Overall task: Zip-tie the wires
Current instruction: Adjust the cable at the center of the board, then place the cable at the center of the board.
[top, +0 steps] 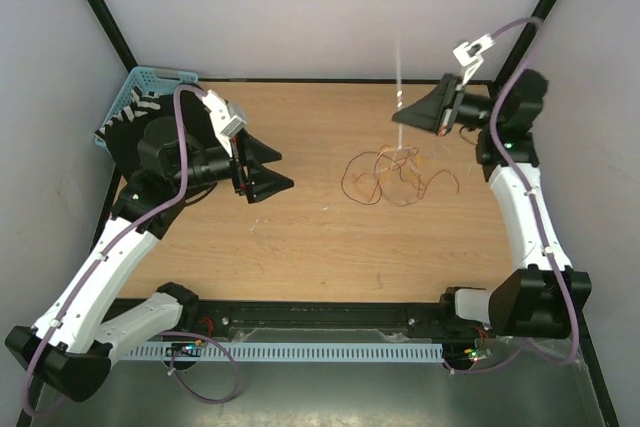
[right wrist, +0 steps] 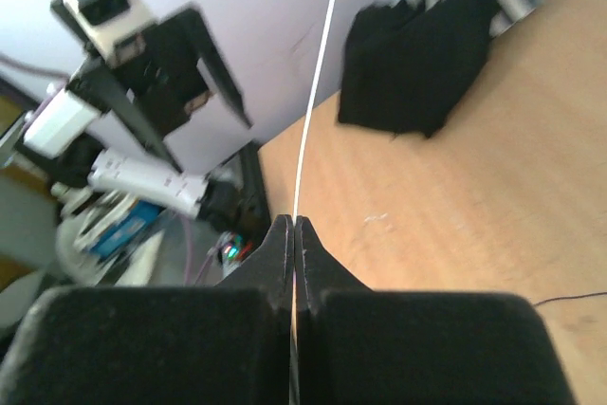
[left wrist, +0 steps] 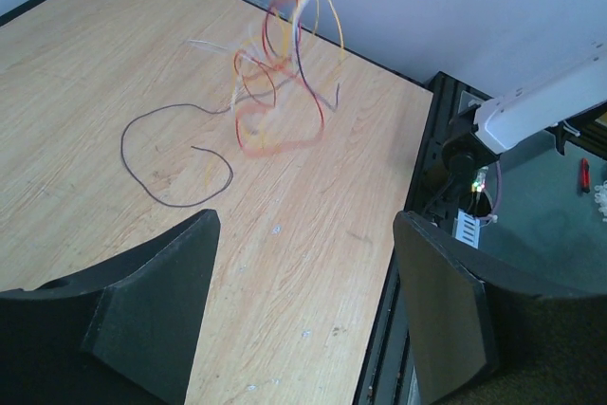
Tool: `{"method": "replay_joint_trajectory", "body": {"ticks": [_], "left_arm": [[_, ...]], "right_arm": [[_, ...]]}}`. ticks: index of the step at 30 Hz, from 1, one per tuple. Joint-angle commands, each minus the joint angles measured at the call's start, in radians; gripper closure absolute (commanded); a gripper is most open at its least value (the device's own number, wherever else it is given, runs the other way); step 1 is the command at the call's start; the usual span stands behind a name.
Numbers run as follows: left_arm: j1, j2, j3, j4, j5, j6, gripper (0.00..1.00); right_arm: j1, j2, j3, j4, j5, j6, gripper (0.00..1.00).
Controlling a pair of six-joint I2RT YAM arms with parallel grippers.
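Observation:
The wires (top: 395,173) form a loose red, orange-yellow, brown and white tangle hanging over the wooden table (top: 320,247), right of centre. Some strands rise toward my right gripper (top: 398,117), which hovers just above them. It is shut on a thin white zip tie (right wrist: 318,73) that sticks up past the fingertips (right wrist: 294,225). In the left wrist view the wires (left wrist: 285,82) look blurred and drawn upward, while one dark brown strand (left wrist: 171,163) lies flat. My left gripper (top: 285,169) stands open and empty to the left of the tangle, its jaws (left wrist: 303,225) wide apart.
A blue basket (top: 150,82) sits at the back left corner behind the left arm. A black rail (top: 330,312) runs along the near table edge. Walls close in the back and both sides.

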Motion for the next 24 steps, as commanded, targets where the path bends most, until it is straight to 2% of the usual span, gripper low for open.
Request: {"method": "replay_joint_trajectory", "body": {"ticks": [1, 6, 14, 21, 24], "left_arm": [[0.018, -0.024, -0.022, 0.01, 0.0, 0.012, 0.24], [0.038, -0.064, -0.076, -0.021, -0.014, 0.012, 0.24], [0.046, -0.106, -0.158, -0.034, -0.027, -0.001, 0.24], [0.047, -0.114, -0.174, -0.035, -0.021, -0.014, 0.24], [0.048, -0.115, -0.179, -0.036, -0.016, -0.017, 0.24]], "right_arm": [[0.133, -0.013, -0.14, -0.042, -0.03, -0.102, 1.0], [0.284, 0.071, -0.278, -0.06, 0.035, -0.23, 1.0], [0.473, 0.346, -0.258, -0.066, 0.071, -0.335, 1.0], [0.501, 0.561, -0.14, -0.055, 0.163, -0.38, 1.0], [0.504, 0.657, -0.092, 0.005, 0.195, -0.328, 1.0]]}}
